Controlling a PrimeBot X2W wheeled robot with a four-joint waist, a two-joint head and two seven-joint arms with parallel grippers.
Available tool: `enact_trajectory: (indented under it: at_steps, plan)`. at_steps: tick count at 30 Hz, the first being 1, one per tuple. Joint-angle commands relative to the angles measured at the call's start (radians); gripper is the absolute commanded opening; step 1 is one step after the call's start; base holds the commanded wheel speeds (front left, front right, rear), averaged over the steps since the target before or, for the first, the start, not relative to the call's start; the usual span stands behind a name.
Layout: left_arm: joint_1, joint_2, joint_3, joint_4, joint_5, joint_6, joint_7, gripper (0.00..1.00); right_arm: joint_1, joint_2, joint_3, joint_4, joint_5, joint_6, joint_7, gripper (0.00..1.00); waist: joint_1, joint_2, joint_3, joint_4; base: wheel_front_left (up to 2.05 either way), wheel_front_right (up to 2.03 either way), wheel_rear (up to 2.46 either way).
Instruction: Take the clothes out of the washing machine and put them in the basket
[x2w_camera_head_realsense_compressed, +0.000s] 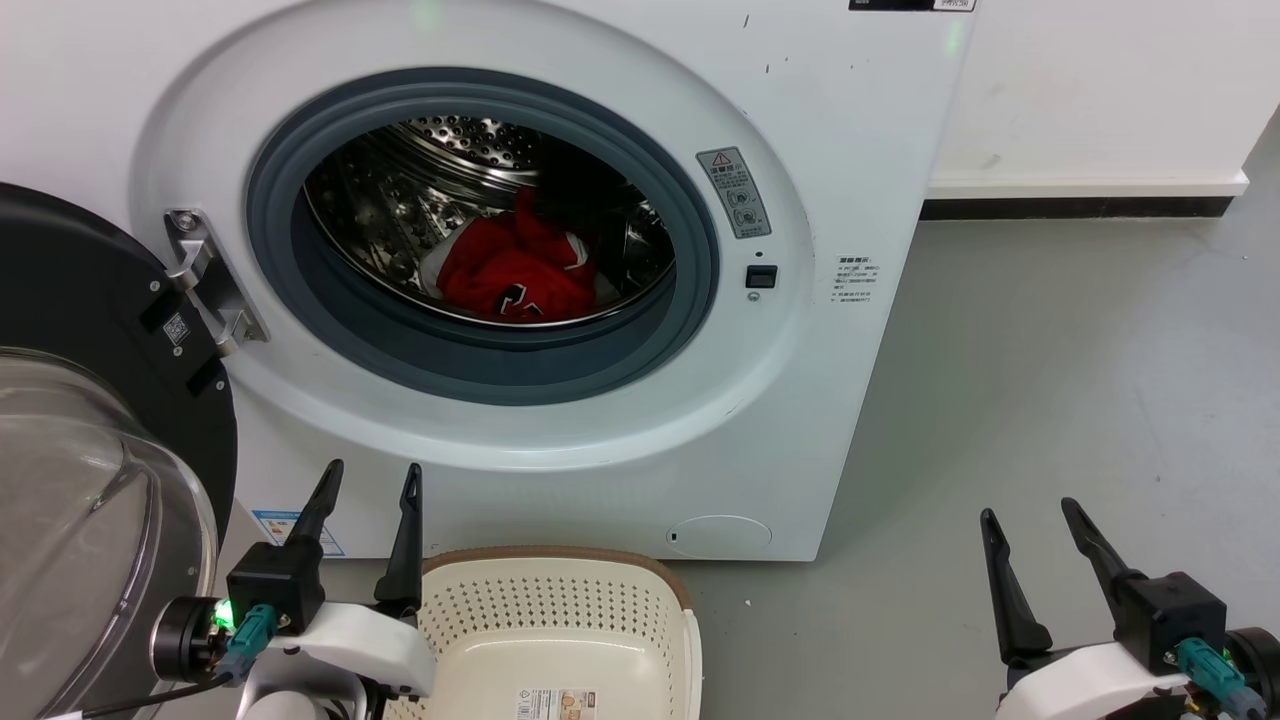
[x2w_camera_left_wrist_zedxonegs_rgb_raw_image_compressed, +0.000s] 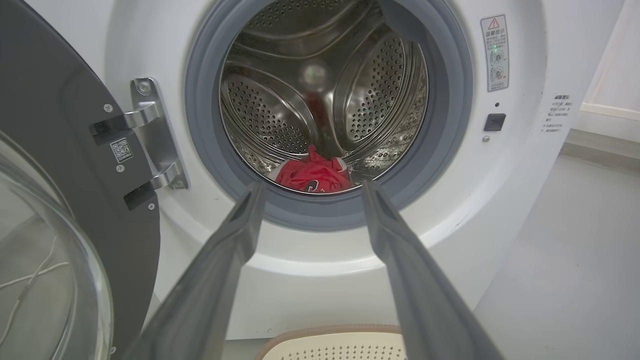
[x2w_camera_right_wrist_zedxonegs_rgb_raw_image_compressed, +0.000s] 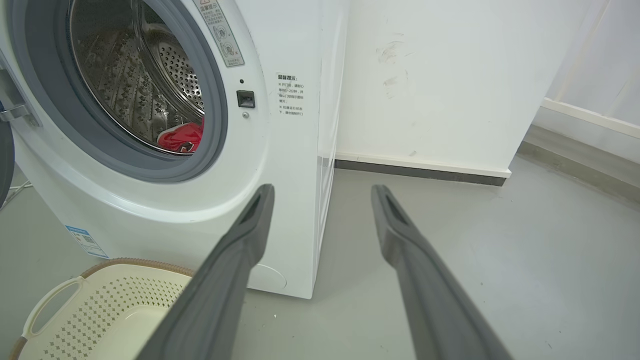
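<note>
One red clothes (x2w_camera_head_realsense_compressed: 515, 268) heap in drum.

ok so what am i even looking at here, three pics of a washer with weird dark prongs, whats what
One robot, three cameras. The head view looks down at a white washing machine with its door swung open on the robot's left. Red clothes lie in the steel drum. A cream basket sits on the grey floor before the washer, with no clothes visible in it. The dark prongs are fingers: the left end effector and right end effector, both open and holding nothing. The other two pictures come from cameras on each wrist, looking along those fingers: the left one aims into the drum, the right one past the washer's corner.
</note>
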Motion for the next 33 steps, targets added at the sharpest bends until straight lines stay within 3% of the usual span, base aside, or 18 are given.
enact_trajectory:
  at_steps: [1,21,26,33]
  plan:
    - [0.002,-0.001,0.004,0.002,-0.004,0.004,-0.003,1.0,0.002,-0.001,0.0,0.003,0.0,-0.001,-0.007,1.0,0.0,0.0,0.0,0.0,0.0,0.0,0.0]
    - [-0.039,-0.009,0.004,0.057,0.002,0.01,-0.003,1.0,-0.013,0.0,0.017,0.007,-0.004,-0.001,0.002,1.0,0.0,0.0,0.008,-0.001,0.0,0.0,0.0]
    - [-0.109,-0.009,0.0,0.111,-0.001,0.019,0.009,1.0,-0.03,0.0,0.034,0.0,-0.007,-0.001,0.007,1.0,0.0,0.0,0.034,-0.032,0.0,0.0,0.0]
    - [-0.268,0.045,-0.005,0.221,-0.007,0.003,0.045,1.0,-0.062,0.0,0.051,-0.026,0.007,-0.001,0.003,1.0,0.0,0.0,0.115,-0.103,0.0,0.0,0.0]
